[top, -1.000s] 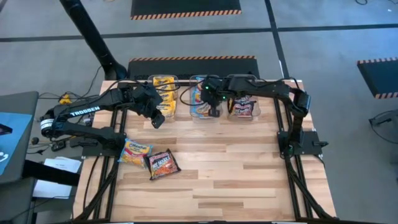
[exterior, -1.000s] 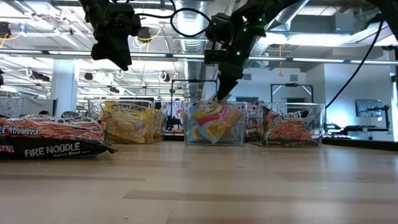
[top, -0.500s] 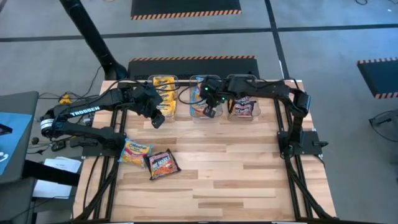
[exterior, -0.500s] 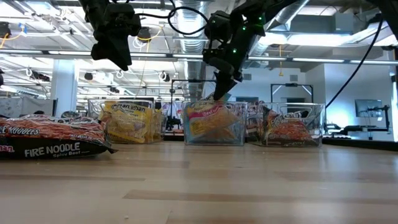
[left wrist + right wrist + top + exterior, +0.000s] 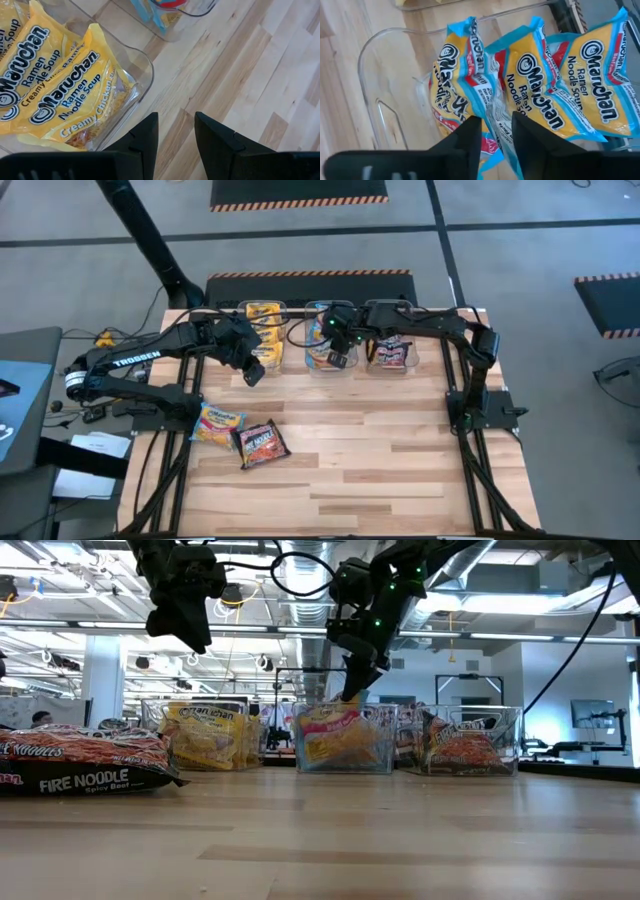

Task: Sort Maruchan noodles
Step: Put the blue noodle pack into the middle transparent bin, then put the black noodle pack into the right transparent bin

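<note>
Two dark fingers of the right gripper (image 5: pixel 492 137) stand a little apart over the middle clear bin (image 5: pixel 375 95), nothing pinched between them — a light-blue-and-yellow packet (image 5: pixel 457 95) lies just past the tips, standing on edge with its long axis across the bin's width. Beside it, two more blue-and-yellow packets (image 5: pixel 540 97) lean in the same bin, lettering running slantwise. From above, this gripper (image 5: pixel 340 358) sits over the middle bin's near end; from table height it (image 5: pixel 352 690) hangs just above the bin rim, and the packet (image 5: pixel 340 732) shows its broad face through the clear wall, which the overhead camera does not give.

The left gripper (image 5: pixel 175 135) hovers with fingers parted and empty above bare table (image 5: pixel 240 85), just off the corner of the left bin (image 5: pixel 142 65). In that bin yellow-orange packets (image 5: pixel 75 95) lie tilted, long axis slantwise across the bin. Overhead the left gripper (image 5: pixel 250 370) is near the left bin's front.

The right bin (image 5: pixel 393 352) holds black-red packets (image 5: pixel 462 748). Well apart, at the table's front left, a yellow-orange packet (image 5: pixel 217 421) and a black-red packet (image 5: pixel 262 442) lie flat, just beside each other, both turned slantwise — the low camera shows only the black-red one (image 5: pixel 85 762) clearly
</note>
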